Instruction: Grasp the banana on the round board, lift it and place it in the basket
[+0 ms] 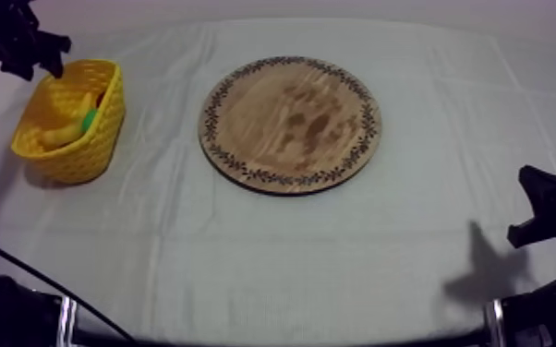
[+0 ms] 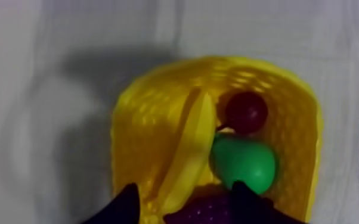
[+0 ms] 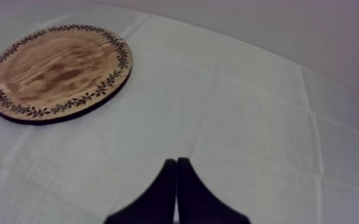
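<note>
Banana (image 2: 191,149) lies in yellow basket (image 2: 135,128), long axis along its length.

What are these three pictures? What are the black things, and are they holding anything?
This is a robot with two arms. One picture looks down from above. The other two come from little cameras riding on each arm. On the cloth lie a round wooden board with nothing on it, and a yellow basket. The left fingers hang over the basket, apart, holding nothing. Inside are a banana, a green pear, a small red fruit and something purple, probably grapes. The right fingers rest at the side, closed together and empty.
</note>
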